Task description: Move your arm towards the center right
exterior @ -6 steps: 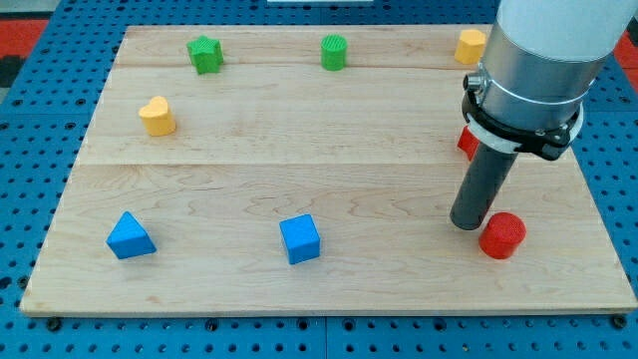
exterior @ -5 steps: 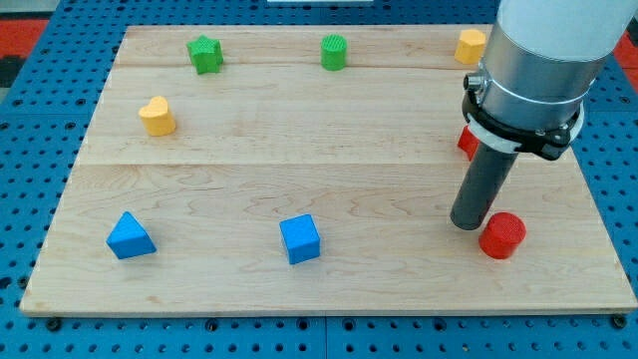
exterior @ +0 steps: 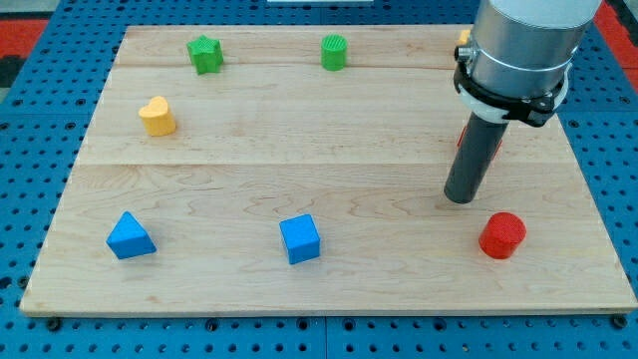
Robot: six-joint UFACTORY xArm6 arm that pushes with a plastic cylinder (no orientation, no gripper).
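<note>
My tip (exterior: 460, 197) rests on the wooden board (exterior: 299, 150) at the view's right, a little below mid height. A red cylinder (exterior: 501, 235) lies just below and right of the tip, apart from it. Another red block (exterior: 495, 145) is mostly hidden behind the rod, above the tip. A yellow block (exterior: 463, 38) at the top right is largely hidden by the arm.
A green star-like block (exterior: 204, 54) and a green cylinder (exterior: 334, 52) sit along the top. A yellow heart-shaped block (exterior: 157, 116) is at the left. A blue triangle (exterior: 130, 236) and a blue cube (exterior: 299, 238) lie near the bottom.
My tip has moved up and slightly left, away from the red cylinder. The arm now covers more of the yellow block at the top right. No block has moved.
</note>
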